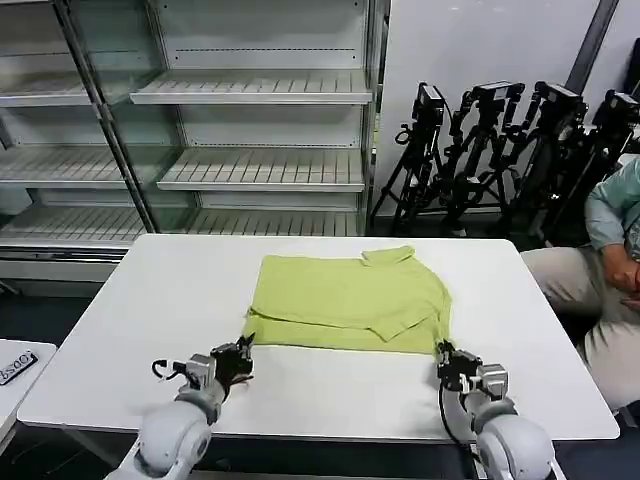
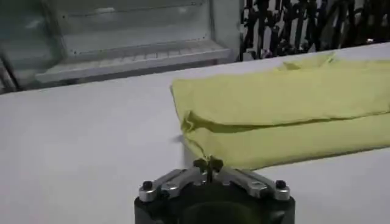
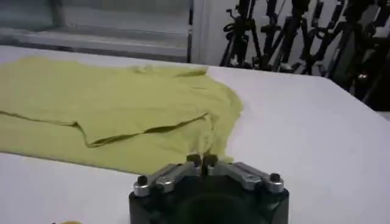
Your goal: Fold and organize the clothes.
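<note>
The clothes are one lime yellow-green shirt (image 1: pixel 350 300), lying partly folded on the white table (image 1: pixel 150 300), its small collar at the far side. My left gripper (image 1: pixel 246 345) is at the shirt's near left corner. In the left wrist view the shirt (image 2: pixel 286 109) tapers down into that gripper (image 2: pixel 208 163), which is shut on the corner. My right gripper (image 1: pixel 441 352) is at the near right corner. In the right wrist view the shirt (image 3: pixel 122 103) hem runs into the right gripper (image 3: pixel 202 159), whose tips are closed on the cloth.
Bare table top lies left, right and in front of the shirt. A person (image 1: pixel 610 250) sits off the table's right edge. Black tripods (image 1: pixel 500 140) and empty shelves (image 1: pixel 260 170) stand behind. A low side table (image 1: pixel 25 385) is at the near left.
</note>
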